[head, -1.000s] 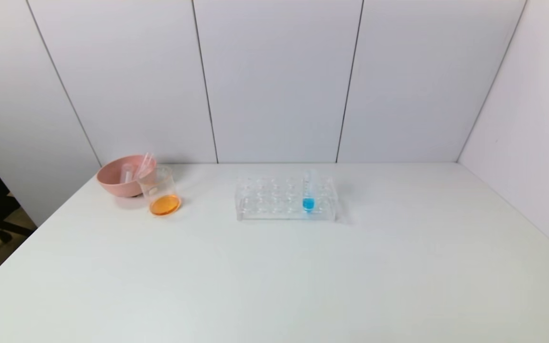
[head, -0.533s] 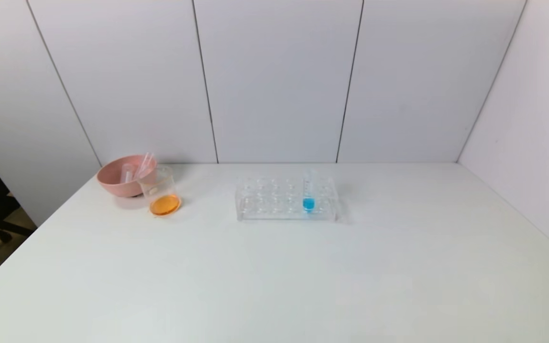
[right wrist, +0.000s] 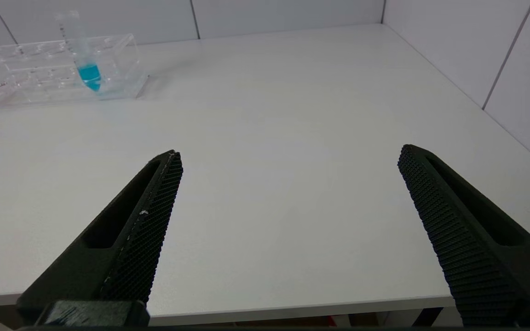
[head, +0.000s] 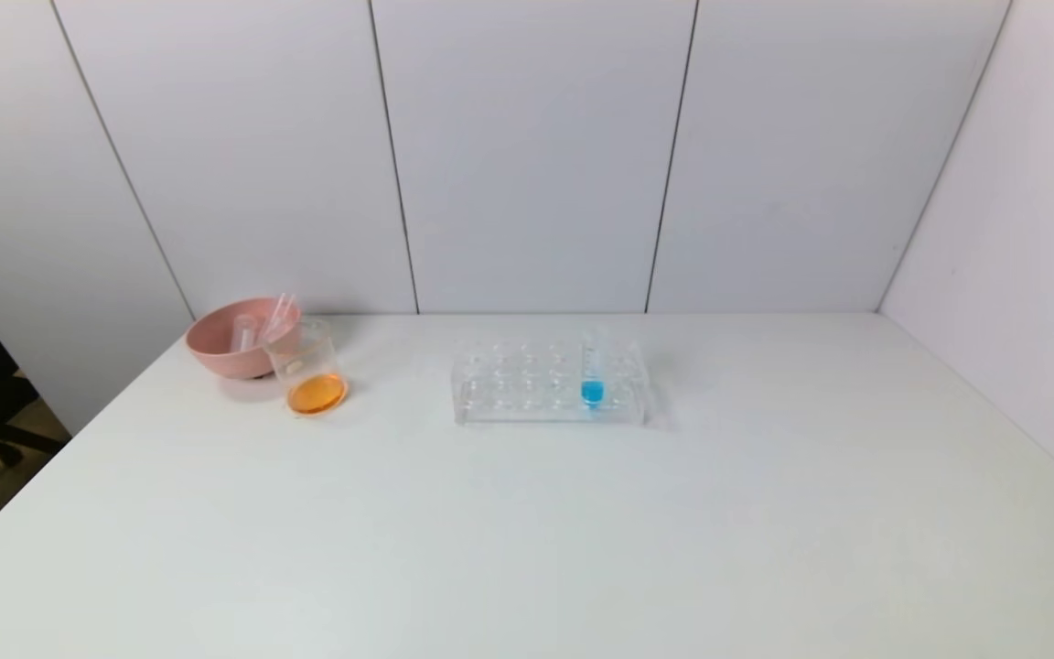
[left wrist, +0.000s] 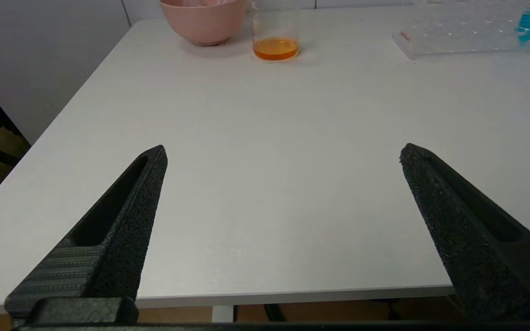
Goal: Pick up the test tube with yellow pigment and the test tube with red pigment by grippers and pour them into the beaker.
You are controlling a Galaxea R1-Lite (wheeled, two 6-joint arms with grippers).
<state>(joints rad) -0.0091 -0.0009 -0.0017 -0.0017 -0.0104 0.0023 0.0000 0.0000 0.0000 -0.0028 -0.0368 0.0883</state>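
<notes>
The clear beaker [head: 309,369] stands at the far left of the table with orange liquid in its bottom; it also shows in the left wrist view [left wrist: 275,33]. Two clear tubes [head: 263,322] with no liquid showing lean inside the pink bowl [head: 227,350]. No tube with yellow or red liquid is in view. My left gripper [left wrist: 283,154] is open and empty over the table's near edge, far from the beaker. My right gripper [right wrist: 290,156] is open and empty over the near edge on the right side. Neither gripper shows in the head view.
A clear tube rack [head: 549,383] stands at the middle back and holds one tube with blue liquid [head: 592,371], also in the right wrist view [right wrist: 83,55]. Walls close the back and right sides. The table's left edge has a wall beside the bowl.
</notes>
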